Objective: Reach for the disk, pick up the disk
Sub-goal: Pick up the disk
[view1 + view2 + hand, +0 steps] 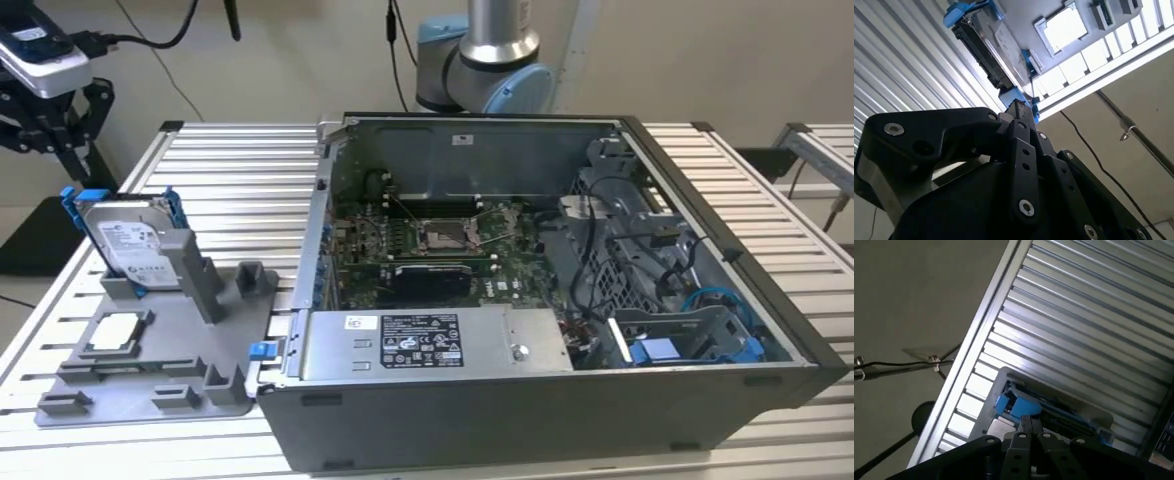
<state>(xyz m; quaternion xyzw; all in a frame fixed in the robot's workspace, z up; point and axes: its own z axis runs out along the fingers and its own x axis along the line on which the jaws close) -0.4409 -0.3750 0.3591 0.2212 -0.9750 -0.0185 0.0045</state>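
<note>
Disk (134,243) is noted at the exterior view's left, stood on edge with a slight lean in a slot of the grey fixture (147,385), which is set on the slatted table (254,170); no contact is made yet. The gripper (60,140) is held in the upper left corner of that frame, above the disk and clear of it. In both wrist views its claw is seen drawn narrow, tips together, nothing held. Risk, as judged: if the claw is brought down in this narrow state, the disk's top edge would be struck rather than straddled, and the disk could be knocked over in its slot or tipped out. A grip taken only on the blue edging could flex it and slip. The lean could also cause one pad to land first and twist the disk. Appearance: silver-grey metal body, white printed label on the face towards the camera, bright blue plastic frame along the edges, with tabs at the top corners.
</note>
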